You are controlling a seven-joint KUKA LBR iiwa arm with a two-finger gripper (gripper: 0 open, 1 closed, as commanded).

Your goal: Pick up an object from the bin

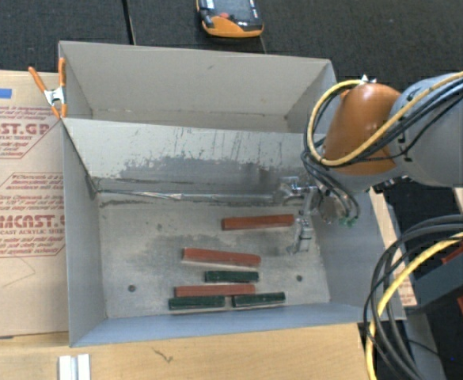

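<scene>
The arm runs off the right edge; whether the pincer touches the upper reddish bar is unclear.

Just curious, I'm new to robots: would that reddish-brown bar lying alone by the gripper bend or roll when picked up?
The reddish-brown bar looks straight and flat-sided, so it is probably stiff and unlikely to roll. Lying flat on the bin floor, it would likely slide if nudged. Grabbed at its end beside the gripper, it might tilt.

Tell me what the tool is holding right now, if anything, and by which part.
It cannot be told: the tool sits at the right end of the upper reddish-brown bar.
</scene>
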